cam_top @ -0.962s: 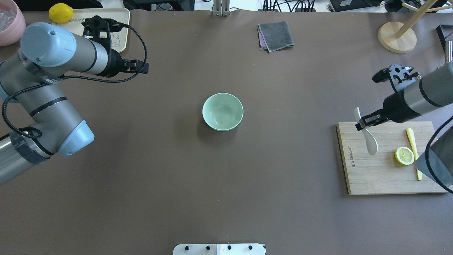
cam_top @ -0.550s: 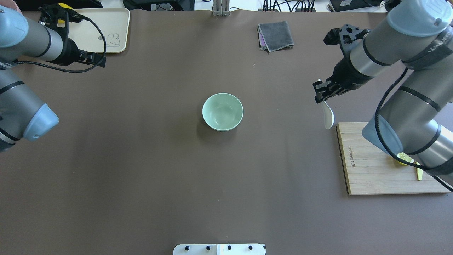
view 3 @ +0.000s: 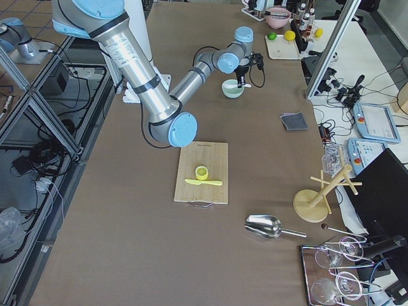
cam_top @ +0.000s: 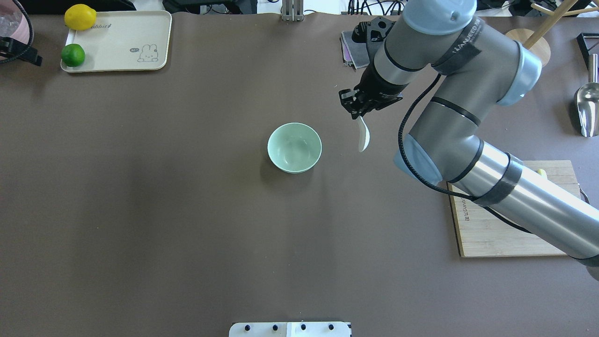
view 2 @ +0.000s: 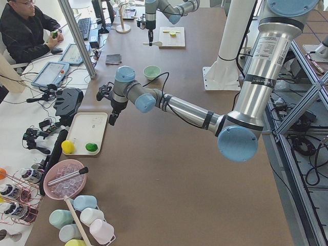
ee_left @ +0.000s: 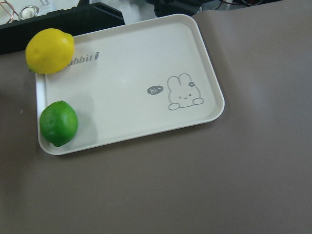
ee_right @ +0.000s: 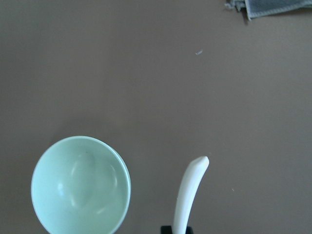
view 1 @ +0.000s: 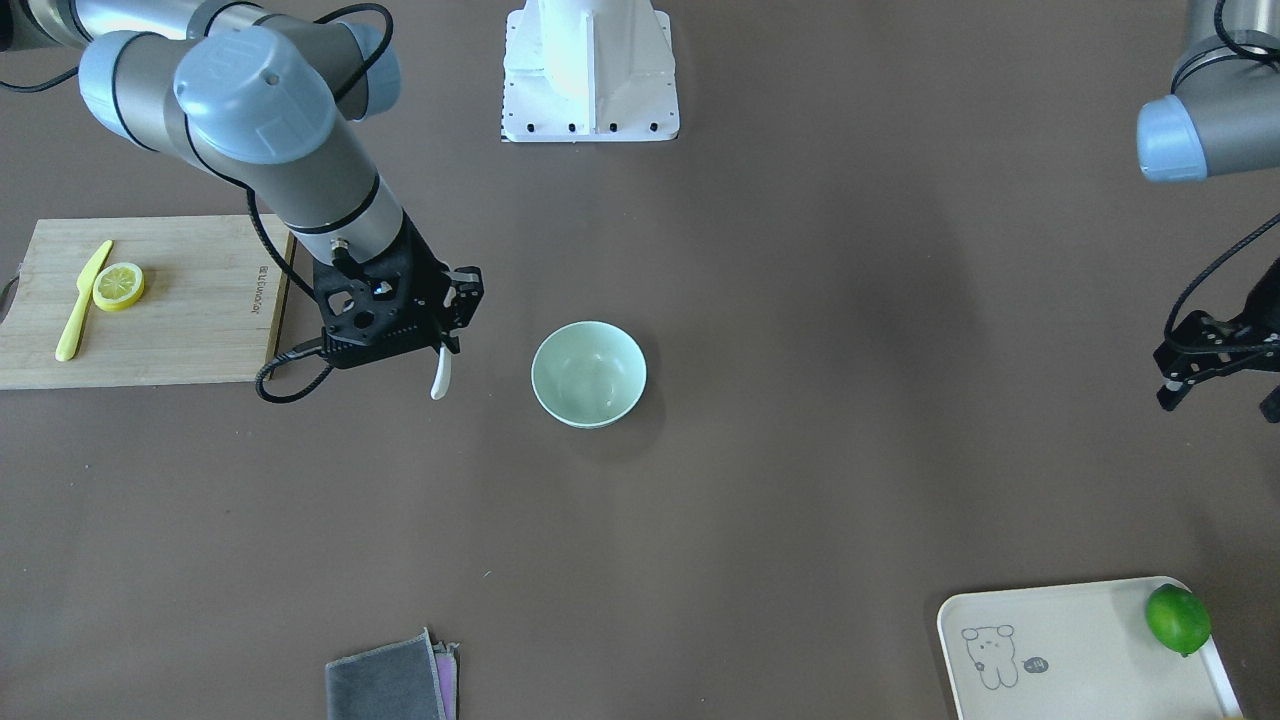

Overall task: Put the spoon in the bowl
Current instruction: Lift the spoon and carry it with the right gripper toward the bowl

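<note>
The pale mint-green bowl (cam_top: 294, 148) stands empty at the table's middle; it also shows in the front-facing view (view 1: 588, 374) and the right wrist view (ee_right: 80, 185). My right gripper (cam_top: 356, 110) is shut on the handle of the white spoon (cam_top: 363, 135). The spoon is held about level above the table, just right of the bowl and apart from it (view 1: 440, 378) (ee_right: 190, 192). My left gripper (view 1: 1218, 400) is open and empty, far to the left near the cream tray (cam_top: 117, 42).
The tray holds a lemon (cam_top: 80, 17) and a lime (cam_top: 73, 54). A wooden cutting board (view 1: 180, 300) carries a lemon slice (view 1: 119, 286) and a yellow knife (view 1: 82, 300). A grey cloth (view 1: 385, 685) lies beyond the bowl. A metal scoop (cam_top: 587, 107) lies far right.
My right arm has carried the spoon from over the cutting board leftward to just beside the bowl. My left arm has drawn back to the left, out past the tray.
</note>
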Controlling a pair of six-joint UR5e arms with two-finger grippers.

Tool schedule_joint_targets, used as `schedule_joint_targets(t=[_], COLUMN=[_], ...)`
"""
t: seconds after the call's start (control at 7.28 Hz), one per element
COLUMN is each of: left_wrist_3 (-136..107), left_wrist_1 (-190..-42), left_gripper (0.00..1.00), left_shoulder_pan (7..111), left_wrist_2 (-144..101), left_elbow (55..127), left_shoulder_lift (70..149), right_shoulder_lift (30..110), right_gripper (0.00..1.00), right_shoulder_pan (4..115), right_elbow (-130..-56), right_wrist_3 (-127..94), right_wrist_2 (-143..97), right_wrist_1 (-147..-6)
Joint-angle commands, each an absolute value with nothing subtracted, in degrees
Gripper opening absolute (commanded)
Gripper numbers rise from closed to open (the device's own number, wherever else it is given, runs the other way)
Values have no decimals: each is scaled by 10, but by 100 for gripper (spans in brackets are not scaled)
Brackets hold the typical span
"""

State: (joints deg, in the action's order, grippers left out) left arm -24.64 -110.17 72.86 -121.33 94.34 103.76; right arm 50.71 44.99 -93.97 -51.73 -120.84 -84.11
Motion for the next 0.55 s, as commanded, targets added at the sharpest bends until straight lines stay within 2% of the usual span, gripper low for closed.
schedule_joint_targets(t=[0.0,0.41], left_wrist_3=[-229,-229], left_wrist_1=[-1101,-1103], left_gripper=[98,98], left_shoulder_pan=[742,741], left_wrist_2=[-1220,-1221], left_elbow=[933,915], left_shoulder_lift=[1031,1036], right_shoulder_lift=[461,452], right_gripper=[0,0], right_shoulder_pan=[412,372], right_elbow=[-837,-830], right_wrist_3=[-606,-617], right_wrist_2=[-1157,-1089], right_wrist_1=[-701,-696])
